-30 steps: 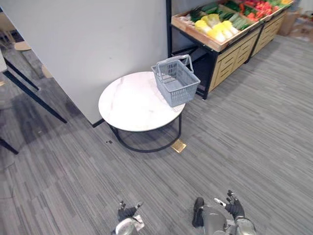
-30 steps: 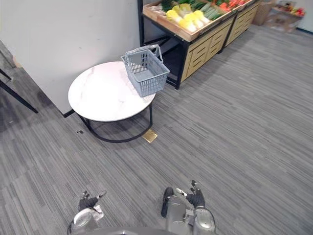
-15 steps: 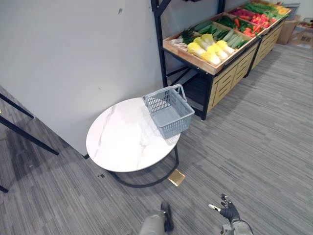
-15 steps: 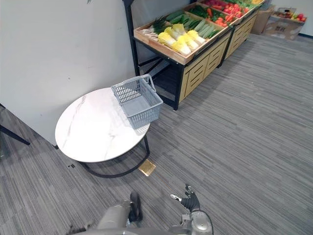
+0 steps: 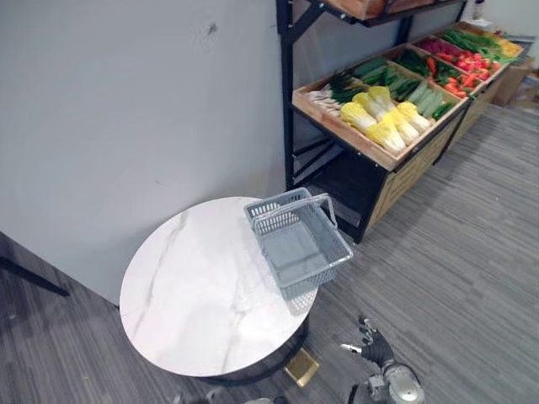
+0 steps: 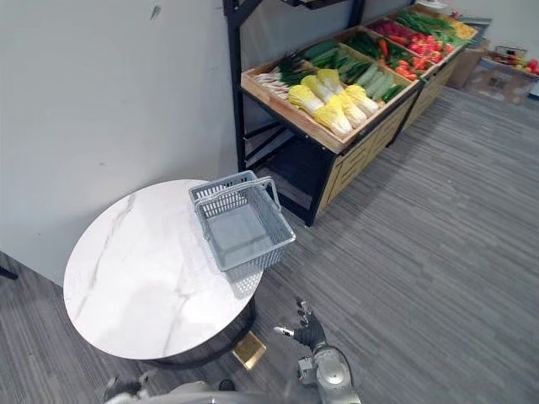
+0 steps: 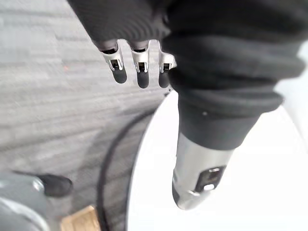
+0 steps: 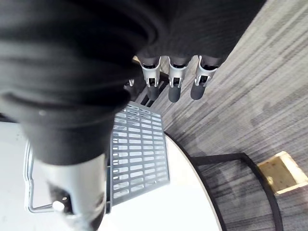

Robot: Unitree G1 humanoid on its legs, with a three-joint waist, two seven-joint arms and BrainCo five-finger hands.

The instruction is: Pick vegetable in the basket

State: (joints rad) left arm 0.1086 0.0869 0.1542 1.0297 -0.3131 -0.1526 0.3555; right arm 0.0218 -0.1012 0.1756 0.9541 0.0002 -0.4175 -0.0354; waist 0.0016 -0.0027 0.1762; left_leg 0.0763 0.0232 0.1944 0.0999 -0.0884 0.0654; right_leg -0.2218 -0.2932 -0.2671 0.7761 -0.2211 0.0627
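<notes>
at the far right rim of the round white table (image 5: 194, 303): grey basket (image 5: 313, 278), upright, handle raised, one corner right at the edge or just over it, cannot tell which. beyond it, across a dark gap, wooden crate stand (image 5: 337, 139) loaded with vegetables (image 5: 383, 122): pale yellow cabbages in a row, greens beside them, red ones further along, all well apart from the basket. behind and left of the table, plain grey wall (image 5: 126, 109), close to the rim. to the right of table and stand, wide open grey carpet (image 5: 455, 286). high over that carpet, near the table's right edge, right hand (image 5: 375, 348), fingers spread and loose, grasps nothing. by the table's near rim, left hand (image 7: 139, 67), fingers straight and relaxed, likewise unladen. under the table's edge, small brass-coloured plate (image 5: 301, 368) on the floor.
</notes>
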